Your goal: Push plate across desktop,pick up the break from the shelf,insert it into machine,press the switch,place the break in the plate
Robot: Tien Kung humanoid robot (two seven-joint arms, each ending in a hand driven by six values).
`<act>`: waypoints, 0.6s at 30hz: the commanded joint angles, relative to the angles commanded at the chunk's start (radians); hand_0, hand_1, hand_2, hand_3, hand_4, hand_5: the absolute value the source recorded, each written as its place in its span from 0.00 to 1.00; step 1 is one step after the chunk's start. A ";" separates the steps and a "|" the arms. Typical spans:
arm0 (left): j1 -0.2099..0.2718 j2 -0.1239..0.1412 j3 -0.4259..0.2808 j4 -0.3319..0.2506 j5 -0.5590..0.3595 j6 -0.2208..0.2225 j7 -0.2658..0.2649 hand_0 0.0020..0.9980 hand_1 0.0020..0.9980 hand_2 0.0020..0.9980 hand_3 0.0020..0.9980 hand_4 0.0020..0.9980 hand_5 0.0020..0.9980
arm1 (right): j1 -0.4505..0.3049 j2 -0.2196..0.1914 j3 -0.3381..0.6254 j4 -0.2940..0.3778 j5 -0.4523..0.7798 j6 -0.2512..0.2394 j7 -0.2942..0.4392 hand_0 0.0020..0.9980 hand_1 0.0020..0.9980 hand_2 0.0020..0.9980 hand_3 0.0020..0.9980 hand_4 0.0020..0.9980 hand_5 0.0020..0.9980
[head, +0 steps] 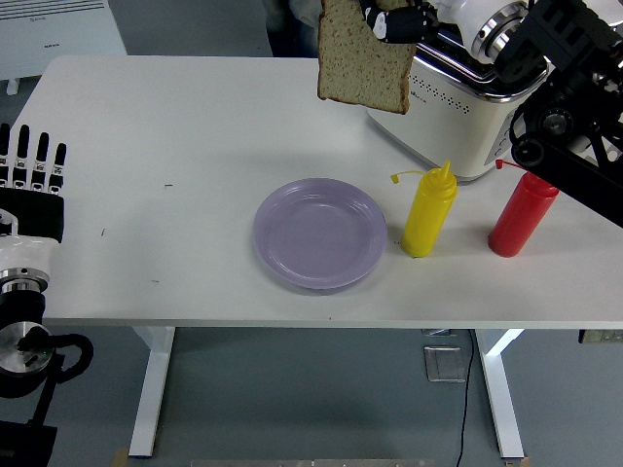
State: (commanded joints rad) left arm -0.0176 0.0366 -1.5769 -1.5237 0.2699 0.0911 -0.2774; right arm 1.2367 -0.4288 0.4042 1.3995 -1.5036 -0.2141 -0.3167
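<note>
A slice of brown bread hangs in the air at the top middle, pinched at its upper right corner by my right hand. The right arm crosses over the white toaster, hiding much of its top. A lilac plate lies on the white table below and slightly left of the bread, with nothing on it. My left hand rests at the left edge of the table, fingers straight and holding nothing.
A yellow squeeze bottle and a red squeeze bottle stand upright right of the plate, in front of the toaster. A person's legs show beyond the table's far edge at the top.
</note>
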 joint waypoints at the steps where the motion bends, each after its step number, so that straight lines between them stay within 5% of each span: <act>1: 0.000 0.000 0.000 0.000 0.000 0.000 0.000 0.87 0.88 0.88 0.78 0.53 1.00 | -0.002 -0.002 -0.016 0.011 0.011 0.008 -0.002 0.22 0.27 0.34 0.48 0.36 0.03; 18: -0.002 -0.001 -0.001 0.001 0.000 0.000 0.000 0.87 0.88 0.88 0.78 0.54 1.00 | -0.037 0.023 -0.122 0.085 0.278 0.054 0.005 0.21 0.27 0.34 0.48 0.33 0.03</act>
State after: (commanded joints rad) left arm -0.0196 0.0356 -1.5777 -1.5224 0.2700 0.0913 -0.2778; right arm 1.1997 -0.4056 0.2825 1.4847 -1.2252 -0.1598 -0.3114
